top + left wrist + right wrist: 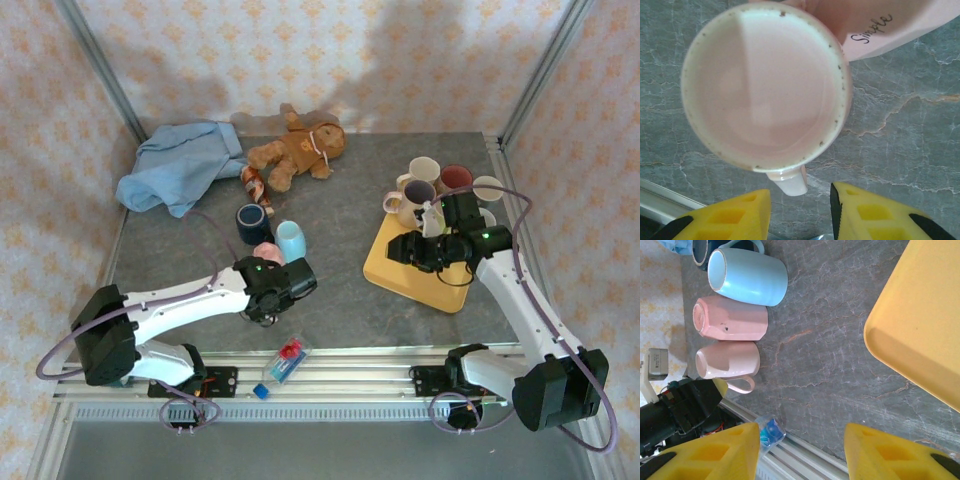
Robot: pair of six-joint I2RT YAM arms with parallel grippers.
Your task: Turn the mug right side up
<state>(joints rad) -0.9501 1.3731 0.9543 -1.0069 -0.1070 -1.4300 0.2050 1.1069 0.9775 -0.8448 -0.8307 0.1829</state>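
Note:
A pale pink mug [765, 90] stands mouth down on the grey table, its base facing the left wrist camera. Its handle [790, 182] points at my left gripper [800, 200], which hovers straight above, open, with the handle's tip just ahead of the yellow fingers [735, 215] and touching neither. Seen from the right wrist, the same mug [727, 360] stands beside a faceted pink mug [732, 320] whose upper end looks closed. My right gripper [802, 440] is open and empty, well above the table by the yellow tray [920, 325].
A light blue mug [747, 277] and a dark blue mug [250, 220] stand behind the pink ones. Several mugs [430, 185] cluster at the back right beside the tray [420, 275]. A teddy bear [295, 150] and blue cloth [185, 165] lie at the back. A plastic bottle [285, 360] rests on the front rail.

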